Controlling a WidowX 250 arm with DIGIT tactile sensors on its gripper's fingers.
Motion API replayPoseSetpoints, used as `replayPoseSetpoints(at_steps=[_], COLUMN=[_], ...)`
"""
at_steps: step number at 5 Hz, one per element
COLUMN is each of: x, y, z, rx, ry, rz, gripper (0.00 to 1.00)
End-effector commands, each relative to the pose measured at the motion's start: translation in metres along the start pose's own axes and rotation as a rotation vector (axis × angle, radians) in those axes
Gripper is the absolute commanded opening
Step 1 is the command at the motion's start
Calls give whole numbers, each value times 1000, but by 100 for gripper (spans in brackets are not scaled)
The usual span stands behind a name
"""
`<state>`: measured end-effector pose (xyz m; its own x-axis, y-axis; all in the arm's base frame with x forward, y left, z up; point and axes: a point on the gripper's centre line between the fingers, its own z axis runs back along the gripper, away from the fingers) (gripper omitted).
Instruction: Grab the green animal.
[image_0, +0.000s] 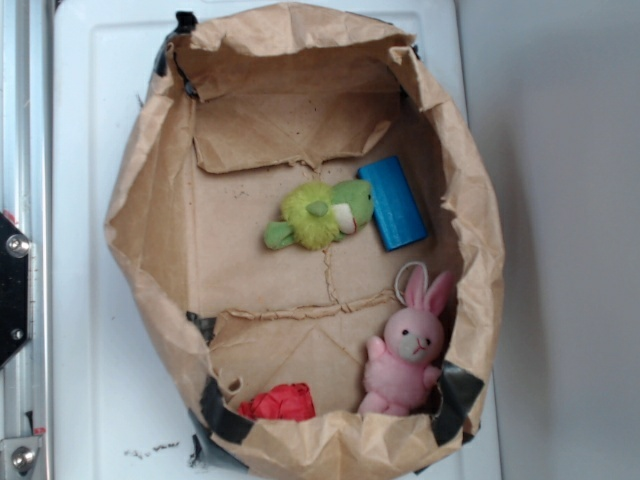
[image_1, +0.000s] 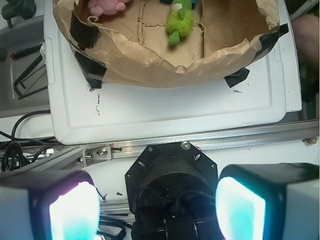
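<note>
We see the green animal (image_0: 318, 214) lying on the floor of the paper bag (image_0: 150, 190), near the centre of the exterior view, its long axis running from lower left to upper right with the head at the upper right. In the wrist view it sits at the top centre (image_1: 179, 22), well apart from our gripper (image_1: 157, 210), whose fingers (image_1: 72, 212) stand spread wide and empty at the bottom of the frame. So the toy lies ahead of us, beyond the bag's near wall (image_1: 165, 60), which we judge we must clear first. A blue block (image_0: 394, 202) touches its head; the pink bunny (image_0: 405, 355) and a red object (image_0: 280, 403) lie well apart.
</note>
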<state>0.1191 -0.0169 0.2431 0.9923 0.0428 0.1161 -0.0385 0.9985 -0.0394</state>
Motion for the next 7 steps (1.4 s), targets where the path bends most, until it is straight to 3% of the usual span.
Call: replayPoseSetpoints(at_steps=[1, 3, 4, 5, 6, 7], x=[0, 69, 86, 98, 113, 127], y=[0, 15, 25, 33, 39, 43], z=[0, -29, -40, -55, -77, -95], rx=[0, 81, 78, 117, 46, 26], ry=[0, -34, -58, -99, -57, -11], rz=[0, 90, 69, -7, -30, -18], gripper=[100, 100, 100, 100, 100, 100])
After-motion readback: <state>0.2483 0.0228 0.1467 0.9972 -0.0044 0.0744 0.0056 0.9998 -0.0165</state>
